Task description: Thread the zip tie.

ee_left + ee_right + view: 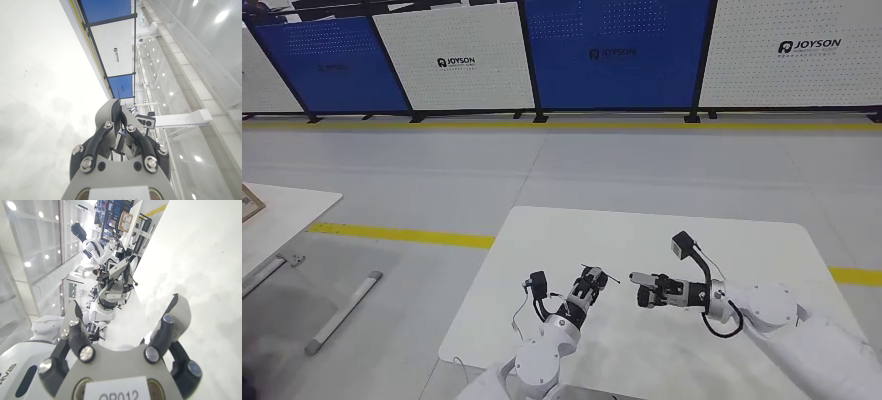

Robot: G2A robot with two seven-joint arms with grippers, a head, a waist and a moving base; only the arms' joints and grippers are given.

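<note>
left gripper (pixel 119 106) clenched on thin black plastic zip tie (pixel 118 94), clear of white table (pixel 742 250) | right gripper (pixel 641 288) spread empty, facing it, likely to catch the tail

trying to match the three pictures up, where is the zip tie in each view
Top view: the zip tie juts from the left gripper, above the table's middle.
Left wrist view: a thin black strip past the fingertips.
Right wrist view: a black strip on the left gripper, farther off.
Shared landmark: the left gripper clamping it.
</note>
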